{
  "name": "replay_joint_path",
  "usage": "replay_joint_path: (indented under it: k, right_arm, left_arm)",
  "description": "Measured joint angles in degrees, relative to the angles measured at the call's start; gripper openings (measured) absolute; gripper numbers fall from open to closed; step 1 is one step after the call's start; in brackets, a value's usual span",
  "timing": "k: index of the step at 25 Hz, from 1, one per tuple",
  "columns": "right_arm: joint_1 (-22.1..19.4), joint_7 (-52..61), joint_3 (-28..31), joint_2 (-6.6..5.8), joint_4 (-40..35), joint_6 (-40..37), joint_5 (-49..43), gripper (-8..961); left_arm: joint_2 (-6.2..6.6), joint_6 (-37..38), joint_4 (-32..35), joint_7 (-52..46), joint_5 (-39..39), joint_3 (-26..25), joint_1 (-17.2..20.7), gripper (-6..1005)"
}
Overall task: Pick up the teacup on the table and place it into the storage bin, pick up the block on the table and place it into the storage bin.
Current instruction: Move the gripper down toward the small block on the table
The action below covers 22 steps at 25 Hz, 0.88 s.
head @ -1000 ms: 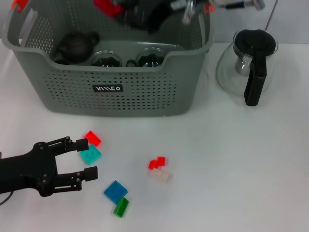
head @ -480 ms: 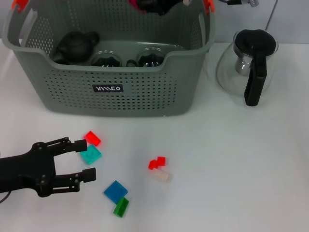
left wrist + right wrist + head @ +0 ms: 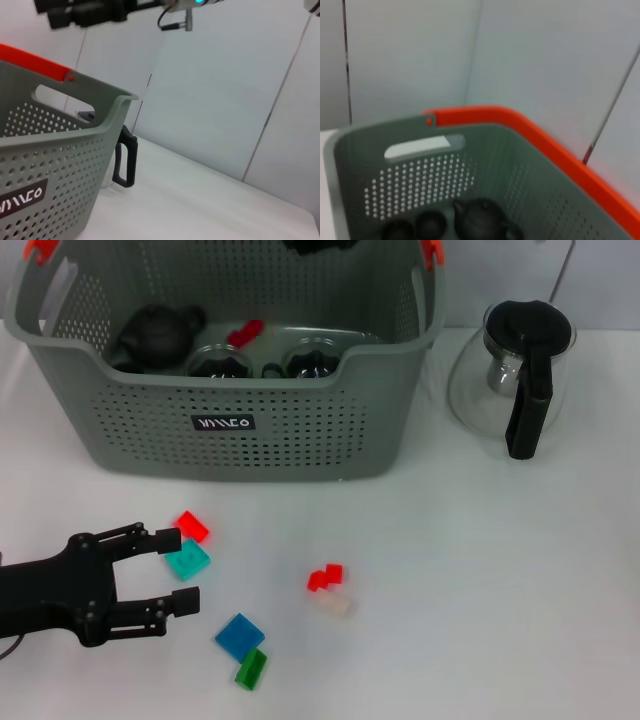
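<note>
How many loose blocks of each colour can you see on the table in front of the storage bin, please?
Red: 3, the red block by the left tool and the two small red blocks mid-table
Teal: 1, teal block
Blue: 1, blue block
Green: 1, green block
White: 1, white block
Total: 7

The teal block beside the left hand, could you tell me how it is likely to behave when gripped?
The teal block looks small, flat and rigid, so it should stay stiff and probably weighs little. Its low profile on the smooth white table may let it slide. The open left hand would likely need to close low around it.
</note>
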Motion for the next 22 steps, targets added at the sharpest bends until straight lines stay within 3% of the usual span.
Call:
replay_joint_path:
  k: [7,13,22]
  right_arm:
    - [-7.5,1.2,2.7,0.33,-14.9,-14.2,7.4,849]
    - [-13.7,5.0,2.7,0.31,-25.3,-26.6,7.8,920]
    - [-17.0,7.5,5.6,-0.54,-28.1,-43.8,7.4,930]
  left_arm:
    - [0.04,0.0,-0.1,0.0,0.6,0.1,0.0,855]
    - [-0.14,0.5,-1.3,0.6,1.5,0.0,0.6,855]
    - [0.09,0.9,-1.4,0.8,2.1,0.0,0.4,854]
